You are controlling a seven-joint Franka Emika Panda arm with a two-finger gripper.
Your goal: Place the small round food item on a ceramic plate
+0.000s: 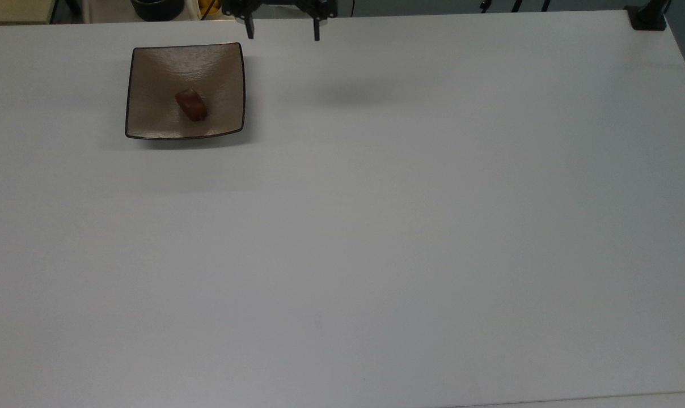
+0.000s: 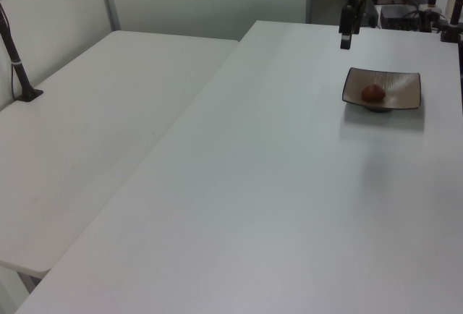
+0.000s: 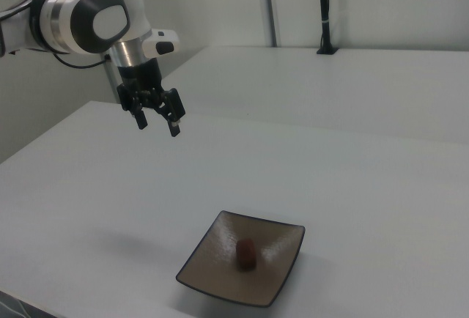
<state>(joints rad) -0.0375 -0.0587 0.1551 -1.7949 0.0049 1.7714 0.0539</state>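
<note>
Your item (image 1: 191, 105) is a small oval lump, dark reddish-brown and glossy. It sits near the centre of the plate (image 1: 149, 68), touching its surface. Plate: square, taupe-brown glaze, thin dark rim, edges slightly curved, faint ripples in the sheen. Table (image 1: 410, 226) is matte white and smooth. Gripper (image 3: 157, 119) hangs above the table, well apart from the plate, fingers spread wide, holding nothing.
</note>
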